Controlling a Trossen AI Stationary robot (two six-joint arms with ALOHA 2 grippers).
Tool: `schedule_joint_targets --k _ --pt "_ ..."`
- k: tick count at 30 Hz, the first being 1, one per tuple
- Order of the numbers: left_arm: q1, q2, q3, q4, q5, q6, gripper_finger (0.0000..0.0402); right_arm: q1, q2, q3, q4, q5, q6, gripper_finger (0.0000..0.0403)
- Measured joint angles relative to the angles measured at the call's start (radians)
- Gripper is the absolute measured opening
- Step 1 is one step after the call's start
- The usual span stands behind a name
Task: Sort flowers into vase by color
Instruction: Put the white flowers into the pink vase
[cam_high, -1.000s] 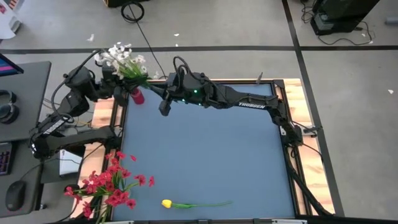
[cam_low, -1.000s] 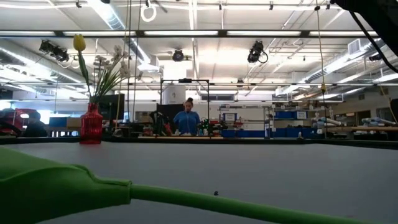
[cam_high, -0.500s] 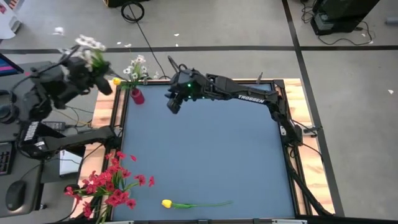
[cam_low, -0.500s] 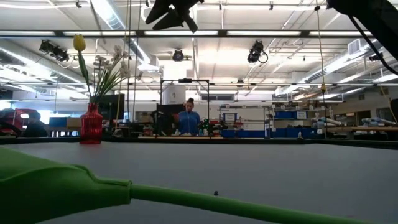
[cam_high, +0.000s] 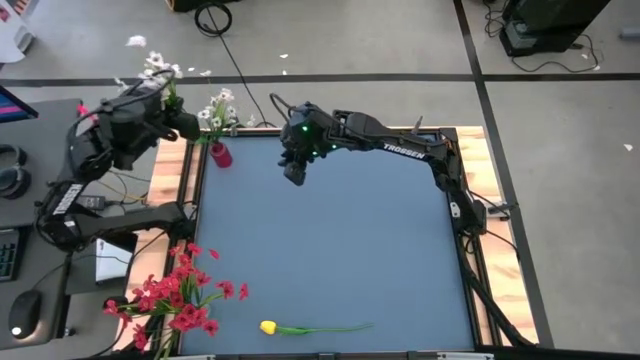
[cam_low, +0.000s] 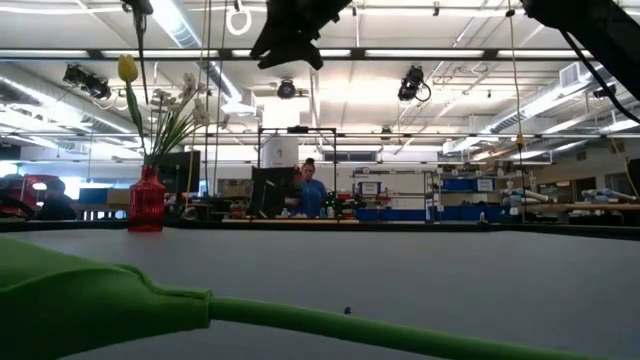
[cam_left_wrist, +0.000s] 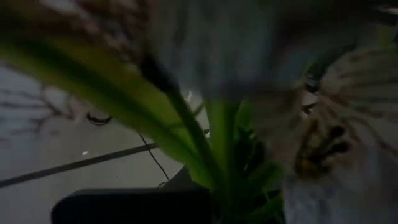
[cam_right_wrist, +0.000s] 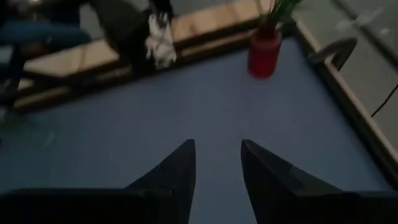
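The left gripper (cam_high: 172, 118) hung off the table's far-left corner, clamped on a white spray (cam_high: 155, 68) lifted out past the table (cam_high: 340, 250) edge; its wrist view was filled w/ green stems and a pale bloom (cam_left_wrist: 336, 124) right at the lens. The vase (cam_high: 220, 154) stood in the far-left corner of the table, holding one yellow tulip (cam_low: 127, 68) and some white blossoms (cam_high: 220, 105). The right gripper (cam_high: 293, 174) hovered empty over the far side of the mat, near the vase, fingers (cam_right_wrist: 177, 171) a narrow gap apart. Judged step: dealing w/ the held white spray, either removing it or re-seating it. To do that well, the stem needs to stay near upright and clear of the short vase, which looked light and easy to tip; if it is going back in, the stem end should be lined up over the mouth before lowering, and the right arm could steady the vase. Count: 1 vase; 1 tulip in it, 1 more tulip (cam_high: 268, 327) lying on the near edge; 1 white spray held, at least 1 in the vase; a red bunch (cam_high: 180, 295) at the near-left edge, no. of stems unclear. No dark-budded stems could be made out.
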Motion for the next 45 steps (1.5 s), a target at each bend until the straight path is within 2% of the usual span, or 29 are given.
schedule_joint_targets --k 4,9,16,23,26,36,41,45 --pt "0.011 0.001 0.001 0.000 -0.025 -0.015 0.0010 -0.007 0.000 0.000 -0.053 -0.050 -0.043 0.0137" --pt "0.057 0.018 0.002 -0.009 -0.042 -0.037 0.0010 -0.016 0.000 0.000 -0.034 -0.052 -0.061 0.0137" --pt "0.154 0.139 0.002 0.010 -0.047 -0.003 0.0010 -0.042 0.000 0.000 -0.005 -0.051 -0.059 0.0137" --pt "0.292 0.216 0.002 0.014 0.049 -0.076 0.0012 -0.072 0.000 0.000 -0.008 -0.058 -0.065 0.0137" --pt "0.314 0.215 -0.007 0.014 0.054 -0.079 0.0013 -0.083 0.000 0.000 -0.008 -0.058 -0.063 0.0137" --pt "0.311 0.006 -0.347 0.240 0.090 -0.152 0.0016 -0.107 0.000 0.000 -0.009 -0.062 -0.091 0.0137" --pt "0.311 -0.067 -0.444 0.319 0.099 -0.153 0.0016 -0.118 0.000 0.000 -0.009 -0.089 -0.095 0.0137" --pt "0.311 -0.072 -0.484 0.346 0.109 -0.140 0.0017 -0.129 0.000 0.000 -0.005 -0.094 -0.100 0.0137"
